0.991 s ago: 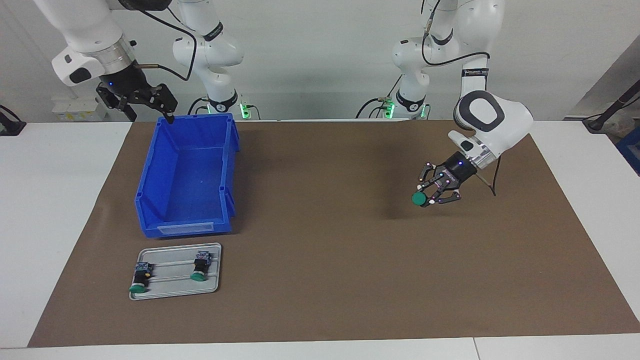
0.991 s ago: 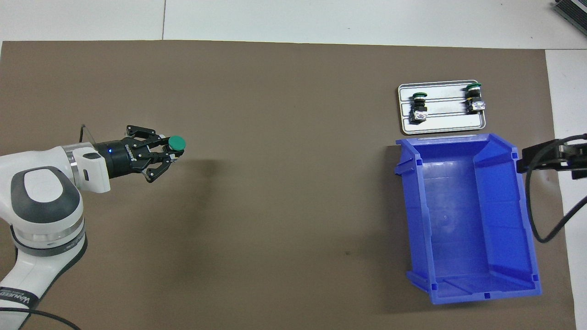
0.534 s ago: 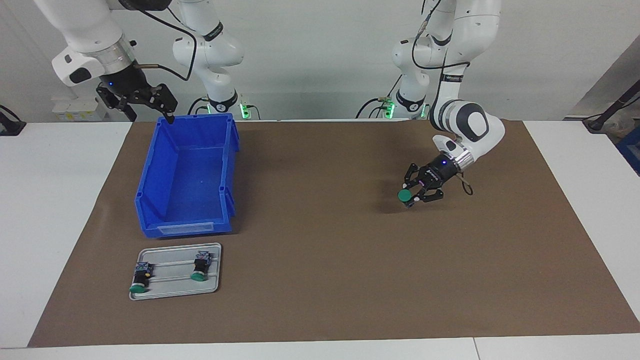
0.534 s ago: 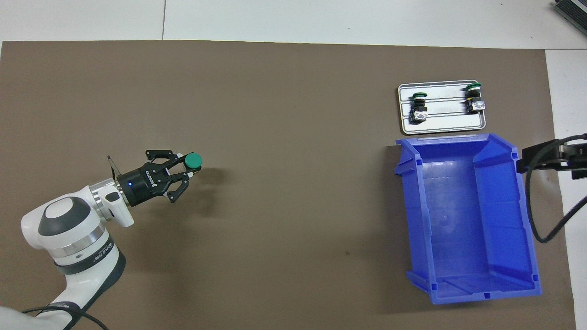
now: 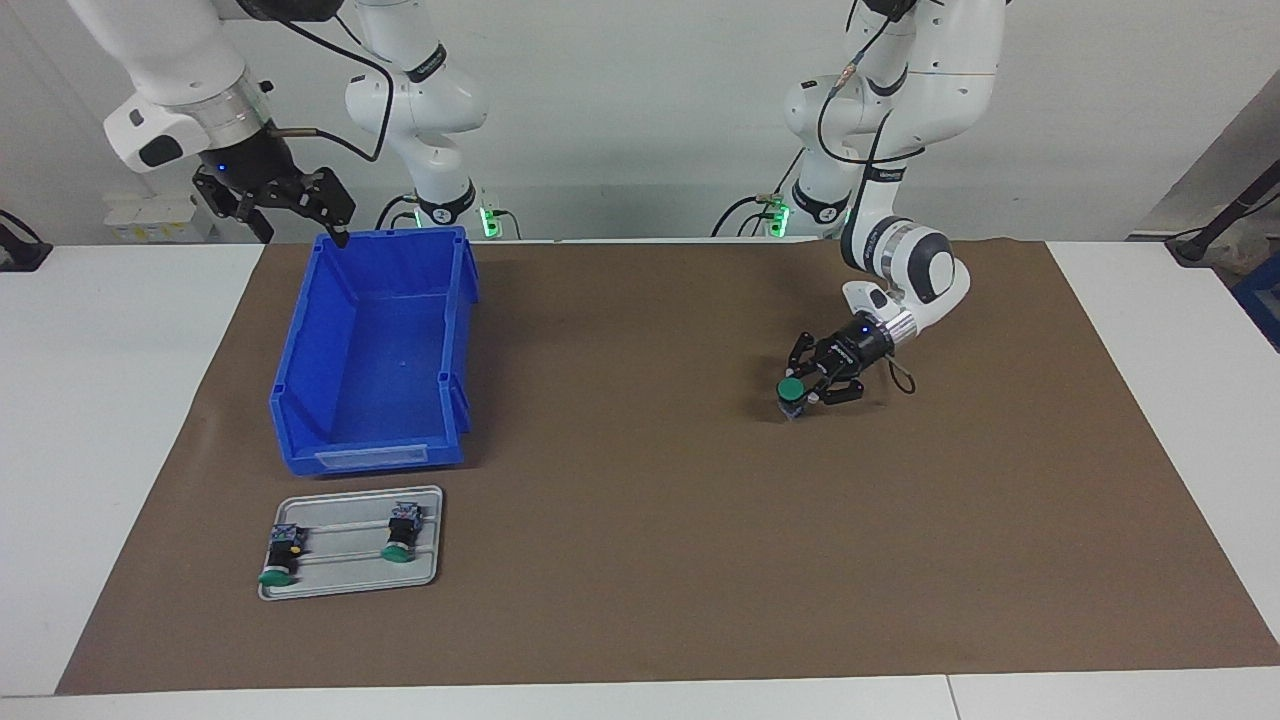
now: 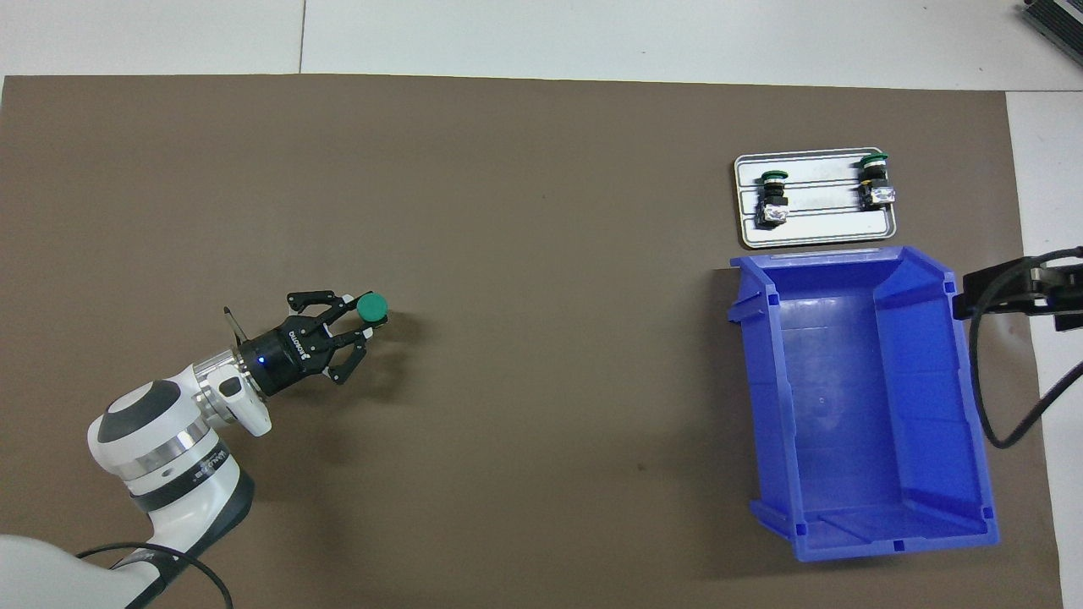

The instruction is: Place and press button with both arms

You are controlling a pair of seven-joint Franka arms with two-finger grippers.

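**Green-capped button held low over brown mat**

Facing view: left hand (image 5: 808, 385) clamped on the button (image 5: 791, 391), green cap turned toward the camera, body down at or just above the brown mat (image 5: 650, 560); contact with the mat impossible to tell. Held toward the left arm's end of the table (image 5: 90, 420). Right hand (image 5: 290, 205) raised above the near corner of the blue bin (image 5: 375, 350), fingers spread apart, nothing between them, waiting. Farther from the robots than the bin, just beside it, a grey tray (image 5: 350, 575) carrying two more green-capped buttons (image 5: 280, 553), lying on their sides, well apart from each other.

Overhead view: left hand (image 6: 355, 326) reaching in from the bottom corner at a slant, fingertips closed on the button (image 6: 371, 307), round green cap facing up. Blue bin (image 6: 854, 524) empty at the right arm's end. Tray (image 6: 816, 233) touching or almost touching the bin's rim. Only a dark part of the right hand (image 6: 1015, 288) showing at the frame's edge, beside the bin's wall.
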